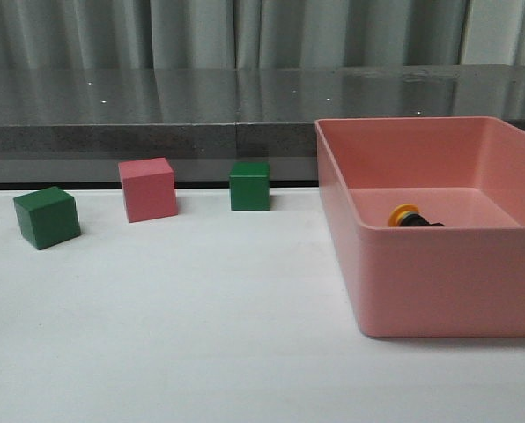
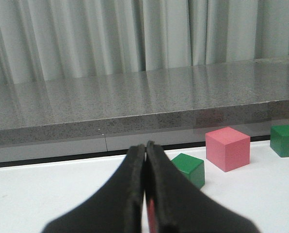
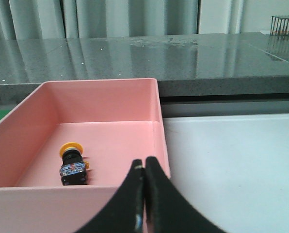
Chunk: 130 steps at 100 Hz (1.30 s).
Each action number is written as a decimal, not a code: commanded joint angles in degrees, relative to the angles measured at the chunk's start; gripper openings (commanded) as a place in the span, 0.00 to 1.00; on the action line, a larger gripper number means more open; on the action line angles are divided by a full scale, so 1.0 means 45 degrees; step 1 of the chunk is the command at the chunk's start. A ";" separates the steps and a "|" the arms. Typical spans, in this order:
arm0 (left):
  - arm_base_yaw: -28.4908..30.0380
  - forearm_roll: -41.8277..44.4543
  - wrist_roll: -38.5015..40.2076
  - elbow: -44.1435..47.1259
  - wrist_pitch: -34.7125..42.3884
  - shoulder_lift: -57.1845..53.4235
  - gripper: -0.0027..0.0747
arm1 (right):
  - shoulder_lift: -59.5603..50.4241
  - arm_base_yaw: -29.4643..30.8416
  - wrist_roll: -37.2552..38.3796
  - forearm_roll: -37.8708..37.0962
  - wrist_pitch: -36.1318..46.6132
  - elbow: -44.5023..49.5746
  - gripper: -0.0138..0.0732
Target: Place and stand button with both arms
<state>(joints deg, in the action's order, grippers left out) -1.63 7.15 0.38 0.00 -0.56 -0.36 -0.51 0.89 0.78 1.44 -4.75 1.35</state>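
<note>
- Left fingers [image 2: 145, 160]: pressed together, tips meeting, nothing between them; they sit above the white desk [image 1: 174, 335].
- Right fingers [image 3: 144, 174]: likewise pressed together and empty, positioned just outside the near wall of the pink bin [image 3: 86, 199].
- Button [image 3: 72, 162]: lies on its side on the bin floor, yellow cap pointing toward the far wall, black body and clear base toward the near wall. In the front view only the cap and part of the body show over the bin's rim [image 1: 410, 217].
- Bin [image 1: 439, 282]: stands on the right side of the desk.
- Cubes (all left of the bin, apart from one another): green cube [image 1: 47, 217] farthest left, pink cube [image 1: 147, 189] in the middle, second green cube [image 1: 249, 186] nearest the bin.
- Behind the desk: a grey speckled ledge [image 1: 157, 115] and pale curtains [image 1: 201, 31].
</note>
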 commanded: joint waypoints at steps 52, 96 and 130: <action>0.0032 0.0005 0.0117 0.0570 0.1001 -0.0376 0.01 | -0.0277 0.0095 -0.0008 -0.0121 0.0968 -0.0140 0.09; 0.0032 0.0005 0.0117 0.0570 0.1001 -0.0376 0.01 | 0.1641 -0.0338 0.1097 0.0440 -0.0657 -0.4756 0.09; 0.0032 0.0005 0.0117 0.0570 0.1001 -0.0376 0.01 | 0.9037 -0.1669 0.0190 0.0601 -0.2748 -0.9570 0.09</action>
<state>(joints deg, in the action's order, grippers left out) -1.63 7.15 0.38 0.00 -0.56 -0.36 31.61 -4.81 4.59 3.91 -19.51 -37.05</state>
